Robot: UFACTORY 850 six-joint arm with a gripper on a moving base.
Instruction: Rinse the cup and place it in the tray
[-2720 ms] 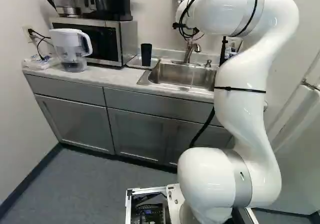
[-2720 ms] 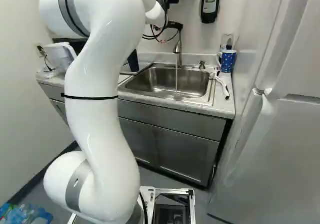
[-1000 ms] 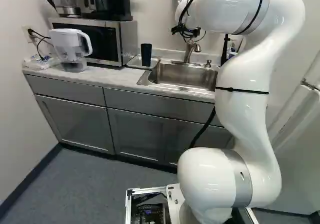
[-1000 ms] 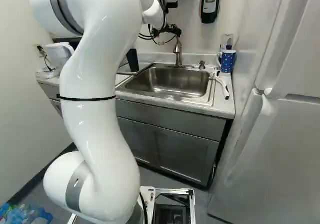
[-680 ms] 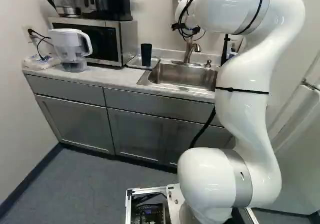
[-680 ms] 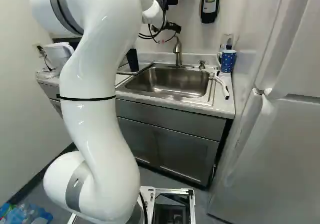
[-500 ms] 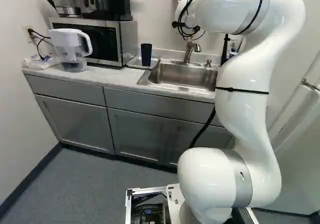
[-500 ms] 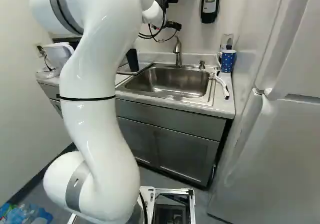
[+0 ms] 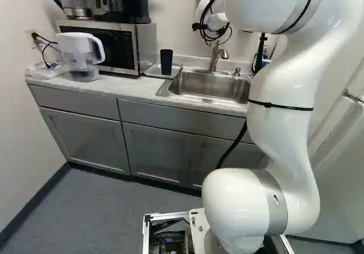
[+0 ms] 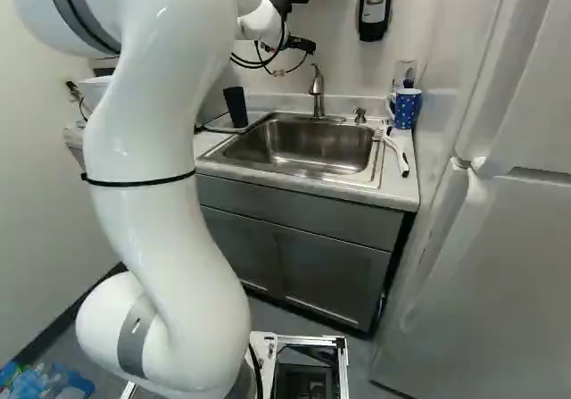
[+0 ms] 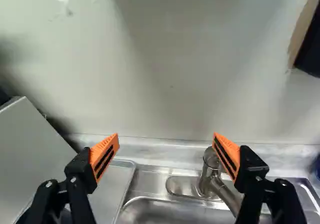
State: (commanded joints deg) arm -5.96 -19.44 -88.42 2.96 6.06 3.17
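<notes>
White and big, the arm (image 10: 169, 185) bends up in the right base view, and its small black gripper (image 10: 303, 45) is up near the wall, above the sink (image 10: 303, 145). The tap (image 10: 318, 95) is just below the gripper. The dark cup (image 10: 235, 107), the 1 for this job, stands lower and to the left of the gripper, on the tray (image 10: 220, 130). Lower and to the right is a blue mug (image 10: 407, 109) with white dots. A soap box (image 10: 376, 4) is on the wall, higher up and to the right.

In the left base view, the cup and tray are again lower and to the left of the gripper. The microwave (image 9: 116, 49) is more to the left, and past that is a see-through jug (image 9: 82, 55) with a white handle.

In the wrist view, the gripper (image 11: 166, 137) is wide open. Its 2 fingers are far apart, with orange pads (image 11: 105, 156), and it is not holding the cup. The wall (image 11: 170, 83) is ahead. The tap is lower than the tips, close to 1 finger. Part of the tray is beside the other finger. The sink is down under the gap.
</notes>
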